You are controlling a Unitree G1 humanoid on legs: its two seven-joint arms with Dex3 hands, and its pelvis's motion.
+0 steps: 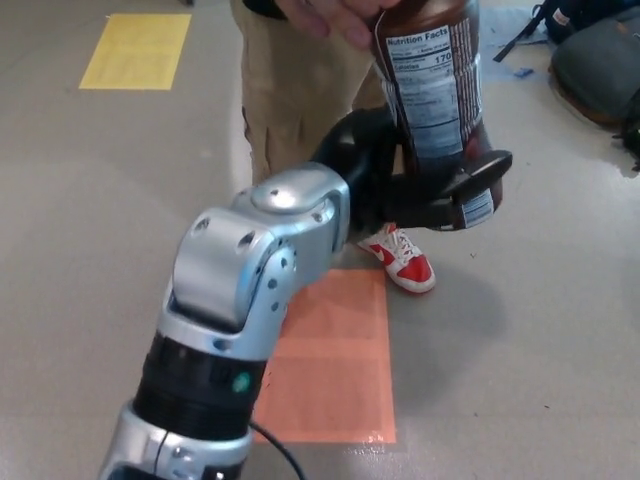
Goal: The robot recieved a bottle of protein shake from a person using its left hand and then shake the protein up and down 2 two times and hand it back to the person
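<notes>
L hand [420, 185] is wrapped round the lower part of the bottle [440, 100], black fingers [480, 175] curling across its front just below the nutrition label, so it's grasping the bottle. Bottle holds dark brown liquid, stands roughly upright w/ a slight tilt, top cut off by the frame edge. Person's hand [335, 15] sits above the robot hand, fingertips touching the bottle's upper part near the label's top corner. Silver forearm [250, 270] runs back from the hand toward the camera, black wrist section lower down. Behind the hand: person's tan trousers [290, 90]; below it a red-and-white shoe [405, 258] on the floor, touching the far corner of an orange floor patch [335, 370]. Yellow patch [135, 50] well off to the left of the hand, dark bag [595, 60] well off to its right. R hand not in frame.
</notes>
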